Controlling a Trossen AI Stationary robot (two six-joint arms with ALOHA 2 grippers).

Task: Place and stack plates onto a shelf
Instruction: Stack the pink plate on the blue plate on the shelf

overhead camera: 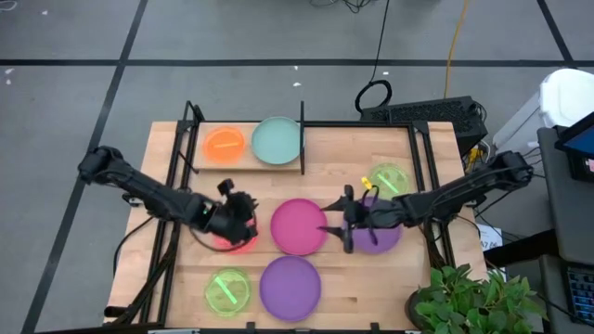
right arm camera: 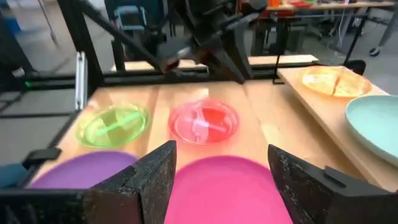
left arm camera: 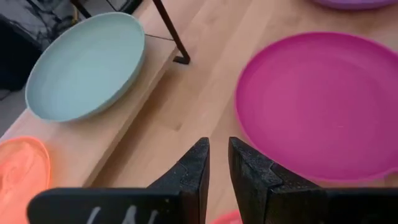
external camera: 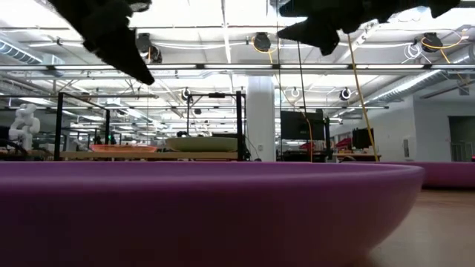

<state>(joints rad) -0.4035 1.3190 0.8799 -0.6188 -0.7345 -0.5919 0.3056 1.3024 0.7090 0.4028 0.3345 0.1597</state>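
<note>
A: Where do the plates lie?

B: On the shelf [overhead camera: 243,165] at the bench's [overhead camera: 371,288] far side sit an orange plate [overhead camera: 224,145] and a pale teal plate [overhead camera: 277,140], side by side. The others are on the bench: a magenta plate [overhead camera: 299,225] in the middle, a purple plate [overhead camera: 290,288] nearer the front, a neon-green plate [overhead camera: 227,290] beside it, a red plate [overhead camera: 236,243] under the left arm, another purple one [overhead camera: 380,238] and another green one [overhead camera: 388,178] by the right arm.

A: And the arms?

B: The left gripper [left arm camera: 217,163] hangs above the red plate, fingers nearly together, holding nothing. The right gripper [right arm camera: 221,168] hovers at the magenta plate's edge, jaws wide, empty.

A: Any writing?

B: None legible.
</note>
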